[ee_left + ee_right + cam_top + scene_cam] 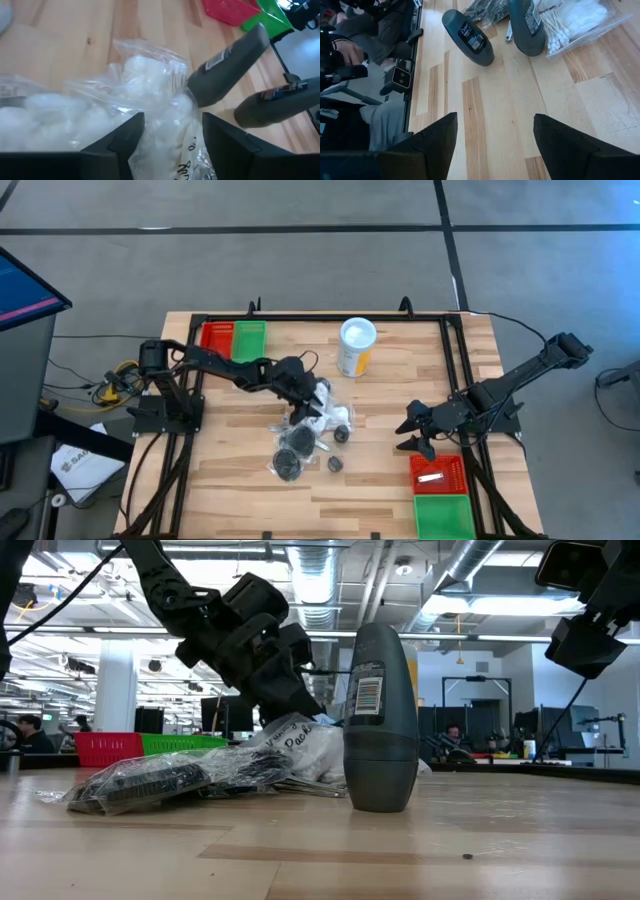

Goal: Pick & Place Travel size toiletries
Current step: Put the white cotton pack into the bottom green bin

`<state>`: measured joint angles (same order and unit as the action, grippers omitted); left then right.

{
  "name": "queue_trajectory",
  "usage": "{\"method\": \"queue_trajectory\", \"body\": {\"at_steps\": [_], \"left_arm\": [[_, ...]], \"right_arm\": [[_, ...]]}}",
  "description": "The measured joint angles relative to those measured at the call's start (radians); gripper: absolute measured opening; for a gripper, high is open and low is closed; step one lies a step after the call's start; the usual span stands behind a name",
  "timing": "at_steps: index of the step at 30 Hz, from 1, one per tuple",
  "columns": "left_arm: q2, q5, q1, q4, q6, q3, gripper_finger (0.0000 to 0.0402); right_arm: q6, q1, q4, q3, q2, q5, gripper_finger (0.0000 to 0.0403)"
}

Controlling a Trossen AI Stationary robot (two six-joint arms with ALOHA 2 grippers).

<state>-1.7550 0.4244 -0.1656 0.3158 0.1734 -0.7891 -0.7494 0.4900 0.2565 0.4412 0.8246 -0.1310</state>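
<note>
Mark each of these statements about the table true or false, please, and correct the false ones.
1. The left gripper is open around a clear bag of white cotton items. True.
2. The right gripper holds a dark bottle. False: it is open and empty over bare wood, and both dark bottles stand apart from it.
3. The yellow canister stands upright near the table's far edge. True.
4. The right side's red bin is empty. False: one small white item lies in it.
5. The right side's green bin sits beside the red one. True.
</note>
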Motion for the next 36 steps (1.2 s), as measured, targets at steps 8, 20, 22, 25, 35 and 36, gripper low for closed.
{"method": "queue_trajectory", "body": {"at_steps": [8,20,22,25,35,36], "left_arm": [[0.0,0.0,0.008,-0.006,0.0,0.046,0.0073],[0.009,0.0,0.008,0.096,0.02,0.073,0.0004],[0.031,0.0,0.008,0.11,0.023,0.07,0.0004],[0.099,-0.01,0.008,0.113,0.023,0.071,0.0003],[0.358,-0.153,0.057,0.113,0.011,0.069,0.0003],[0.368,-0.179,0.069,0.118,0.01,0.069,0.0003]], "right_arm": [[0.0,0.0,0.0,0.0,0.0,0.0,0.0249],[-0.002,0.0,0.0,0.0,0.0,0.0,0.0249],[-0.002,0.0,0.0,0.0,0.0,0.0,0.0249],[-0.002,0.0,-0.005,0.0,0.0,0.0,0.0249],[0.0,-0.002,-0.007,0.0,0.0,-0.033,0.0249],[0.001,-0.002,-0.011,0.0,0.0,-0.042,0.0249]]}}
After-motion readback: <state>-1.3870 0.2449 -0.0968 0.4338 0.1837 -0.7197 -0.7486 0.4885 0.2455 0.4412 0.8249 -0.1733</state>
